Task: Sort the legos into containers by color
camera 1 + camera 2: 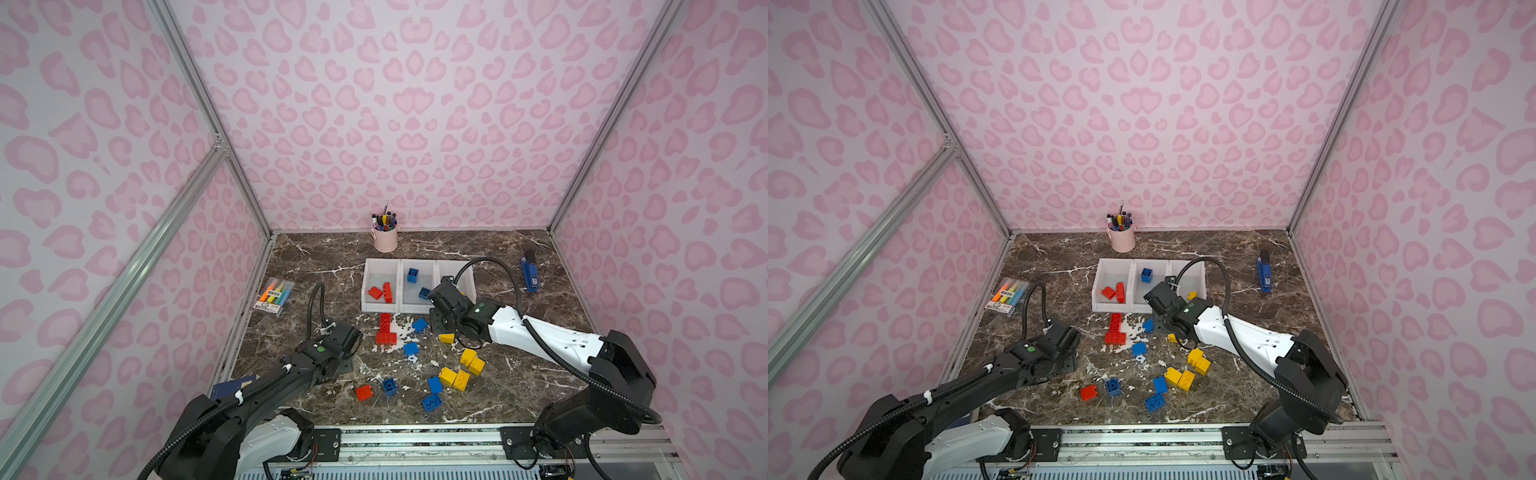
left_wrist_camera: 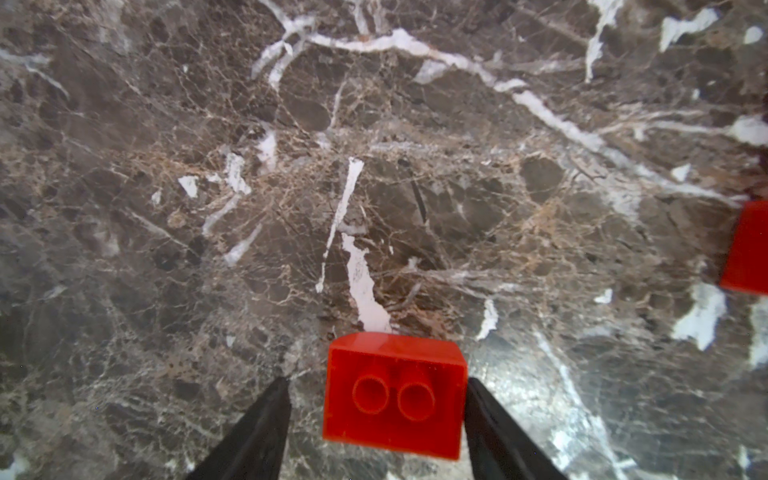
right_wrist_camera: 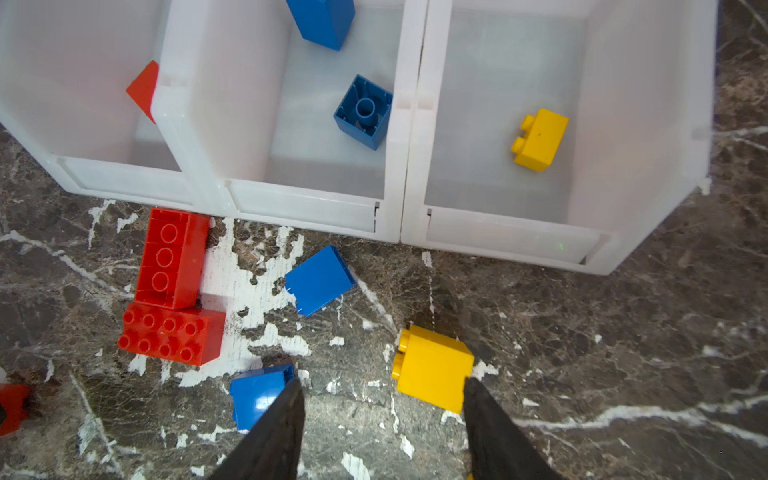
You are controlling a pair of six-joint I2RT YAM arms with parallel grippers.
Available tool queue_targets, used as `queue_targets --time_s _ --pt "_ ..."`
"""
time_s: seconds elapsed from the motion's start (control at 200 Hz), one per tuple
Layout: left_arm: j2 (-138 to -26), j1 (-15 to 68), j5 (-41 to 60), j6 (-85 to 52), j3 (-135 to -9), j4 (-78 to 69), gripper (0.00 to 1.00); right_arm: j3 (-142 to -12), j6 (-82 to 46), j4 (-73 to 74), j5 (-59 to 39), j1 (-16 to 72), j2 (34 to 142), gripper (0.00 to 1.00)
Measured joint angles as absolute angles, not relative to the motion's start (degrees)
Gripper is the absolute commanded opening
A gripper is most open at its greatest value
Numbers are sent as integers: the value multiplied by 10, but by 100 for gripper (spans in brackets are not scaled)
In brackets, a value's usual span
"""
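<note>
My left gripper (image 2: 378, 380) is open over the bare marble. A red lego (image 2: 395, 395) sits between its fingers, underside towards the camera, touching one finger with a gap to the other. My right gripper (image 3: 382, 386) is open and empty just in front of the containers (image 3: 303, 208). A yellow lego (image 3: 432, 368) lies at one of its fingertips and a blue one (image 3: 257, 395) at the other. The left bin (image 1: 380, 309) holds red legos (image 1: 387, 291), the middle one blue (image 1: 412, 274), the right one a yellow (image 1: 1191, 295). Loose legos (image 1: 448, 376) lie in front.
One red brick lies against the bins' front lip, another in front of that brick. A pink pen cup (image 1: 385, 239) stands at the back, a highlighter pack (image 1: 274, 296) at the left wall, a blue stapler (image 1: 529, 274) at the right. A dark book (image 1: 232, 386) lies under my left arm.
</note>
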State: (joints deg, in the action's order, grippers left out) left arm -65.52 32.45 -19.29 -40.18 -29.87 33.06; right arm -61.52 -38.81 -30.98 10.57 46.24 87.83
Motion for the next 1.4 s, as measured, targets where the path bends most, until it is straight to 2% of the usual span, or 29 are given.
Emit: queue_targets --time_s 0.195,0.365,0.545,0.72,1.09,1.4 --pt "-678 320 -182 -378 -303 310 49 -606 -396 -308 108 462 869 61" --pt "-685 320 -178 -374 -305 292 44 -602 -401 -308 110 462 863 60" --pt "-685 321 -154 -366 -320 287 43 -602 -403 -308 112 462 856 59" --pt "-714 324 -139 -343 -395 282 43 -602 -404 -312 120 464 846 59" --pt "-886 318 -134 -249 -627 262 43 -594 -411 -319 137 465 815 58" --pt "-1006 281 -119 -194 -746 252 43 -574 -436 -331 141 481 801 58"
